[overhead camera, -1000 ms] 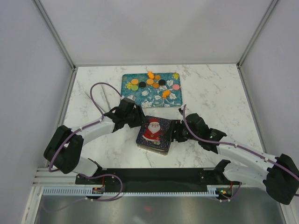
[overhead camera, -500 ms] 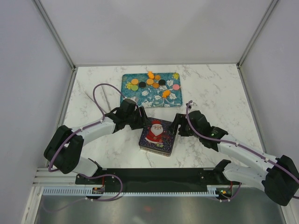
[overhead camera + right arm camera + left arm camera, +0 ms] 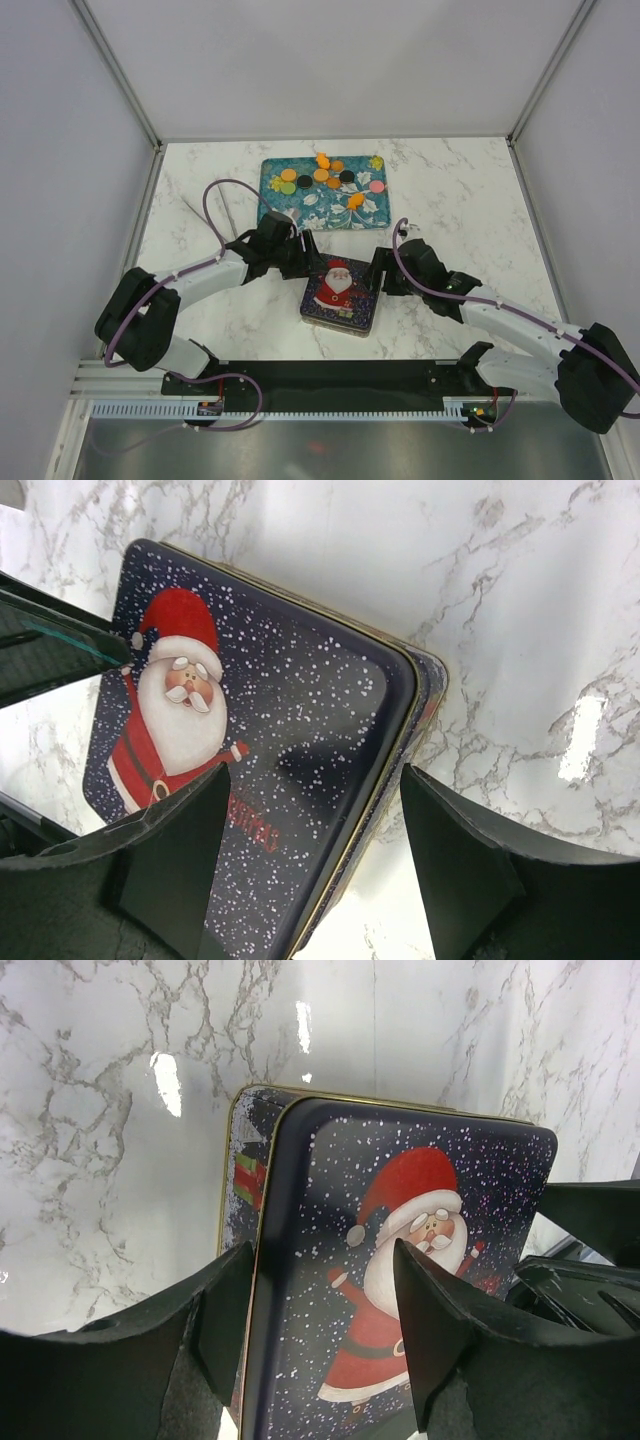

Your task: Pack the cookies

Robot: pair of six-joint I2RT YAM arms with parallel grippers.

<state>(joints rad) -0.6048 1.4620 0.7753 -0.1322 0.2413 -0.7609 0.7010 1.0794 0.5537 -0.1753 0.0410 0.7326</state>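
Step prob. opening tin; cookies well ahead; left gripper & right gripper both spread apart astride tin; next needs lid grip.

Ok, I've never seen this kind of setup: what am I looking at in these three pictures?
Two robot arms are bolted at the near edge of a marble table. The wide picture looks down from above and behind them; the other two come from a camera on each wrist, so the dark shapes below are that arm's own fingers. On it lies a closed Santa tin, with the left pincer and right pincer open at its two sides; neither holds anything. Farther back, a teal flowered tray carries the cookies.
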